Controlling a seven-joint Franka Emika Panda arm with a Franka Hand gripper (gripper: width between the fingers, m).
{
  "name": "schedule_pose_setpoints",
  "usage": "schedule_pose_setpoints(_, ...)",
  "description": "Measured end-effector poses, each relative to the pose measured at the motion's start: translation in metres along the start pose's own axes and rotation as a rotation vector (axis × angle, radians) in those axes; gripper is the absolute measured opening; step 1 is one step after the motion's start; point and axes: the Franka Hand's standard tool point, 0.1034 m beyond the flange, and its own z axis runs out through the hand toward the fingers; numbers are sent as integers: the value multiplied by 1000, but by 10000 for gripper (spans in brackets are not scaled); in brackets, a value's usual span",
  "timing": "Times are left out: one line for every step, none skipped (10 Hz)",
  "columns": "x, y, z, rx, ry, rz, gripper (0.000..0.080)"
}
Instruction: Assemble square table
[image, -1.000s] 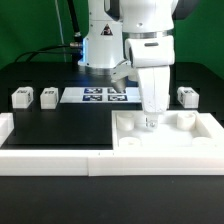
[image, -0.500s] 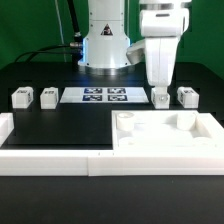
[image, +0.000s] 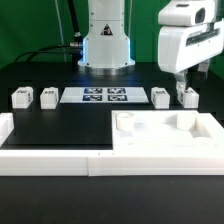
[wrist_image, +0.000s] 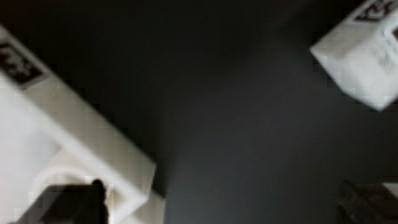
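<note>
While the square table top (image: 160, 148) lies flat on the black mat, the gripper (image: 184, 86) hangs spread wide, empty, over bare mat between 1 leg (image: 188, 98) and that top.

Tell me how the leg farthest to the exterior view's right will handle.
The leg looks like a short, squat plastic block, so it is probably stiff and light. It rests on a flat face, so it should slide rather than roll or tip when pushed. Its smooth white sides may slip a little in a grip.
</note>
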Motion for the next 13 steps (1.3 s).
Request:
schedule_pose_setpoints(-1, -1, 1, 4, -3, 66, 649)
schedule_pose_setpoints(-1, -1, 1, 5, -2, 119, 649)
schedule_pose_setpoints(-1, -2, 1, 7, -2, 198, 649)
schedule_pose_setpoints(-1, -4, 2, 12, -4, 286, 649)
schedule_pose_setpoints(-2, -14, 6, 18, -26, 393, 649)
schedule_pose_setpoints(-3, -20, 7, 20, -42, 486, 649)
schedule_pose_setpoints(-8, -23, 10, 30, -67, 615, 649)
schedule_pose_setpoints(-12, -25, 15, 41, -79, 666, 649)
schedule_pose_setpoints(-13, -25, 15, 46, -107, 647, 649)
schedule_pose_setpoints(-11, -24, 14, 46, -101, 647, 649)
schedule_pose_setpoints(-15, -27, 15, 52, -142, 652, 649)
schedule_pose_setpoints(-19, -37, 17, 66, -241, 644, 649)
schedule_pose_setpoints(-17, -47, 19, 81, -335, 622, 649)
